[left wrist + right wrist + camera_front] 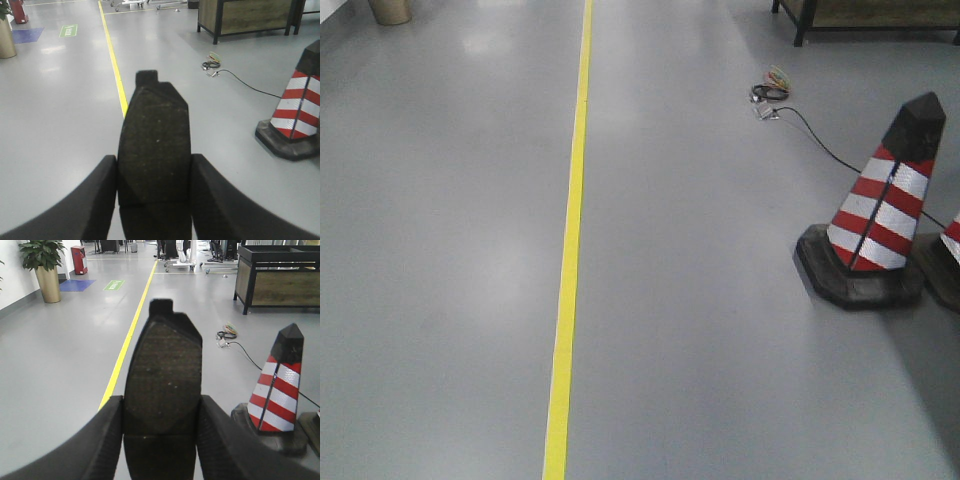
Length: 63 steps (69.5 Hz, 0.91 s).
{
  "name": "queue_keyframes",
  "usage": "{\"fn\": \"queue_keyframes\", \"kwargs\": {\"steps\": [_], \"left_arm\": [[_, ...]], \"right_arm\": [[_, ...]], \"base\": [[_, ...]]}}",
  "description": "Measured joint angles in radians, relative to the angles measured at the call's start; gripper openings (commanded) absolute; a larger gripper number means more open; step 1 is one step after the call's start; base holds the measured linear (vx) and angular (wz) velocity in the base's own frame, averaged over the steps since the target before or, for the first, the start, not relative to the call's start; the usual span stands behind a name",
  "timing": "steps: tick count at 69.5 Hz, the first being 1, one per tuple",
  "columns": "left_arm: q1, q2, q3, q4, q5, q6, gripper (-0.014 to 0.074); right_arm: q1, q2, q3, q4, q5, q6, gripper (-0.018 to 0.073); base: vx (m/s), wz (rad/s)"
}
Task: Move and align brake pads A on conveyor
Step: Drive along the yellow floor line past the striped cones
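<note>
In the left wrist view my left gripper [154,175] is shut and empty. My right gripper [161,420] is likewise shut and empty. Both grippers hang above a grey workshop floor. The conveyor is out of view in every frame. Neither gripper shows in the front view.
A yellow floor line [570,240] runs away ahead. A red-and-white traffic cone [880,215] stands at the right with a second cone's base [945,262] beside it. A cable and small parts [770,95] lie on the floor. A wooden-sided bench [280,280] and a potted plant [45,270] stand farther off.
</note>
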Motion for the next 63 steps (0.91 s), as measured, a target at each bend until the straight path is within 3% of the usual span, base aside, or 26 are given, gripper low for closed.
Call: {"fn": "queue_keyframes", "kwargs": {"steps": [63], "left_arm": [[0.000,0.000,0.000,0.000,-0.001,0.000,-0.0006]], "right_arm": [[0.000,0.000,0.001,0.000,-0.001,0.000,-0.0010]], "base": [[0.62,-0.05]]}}
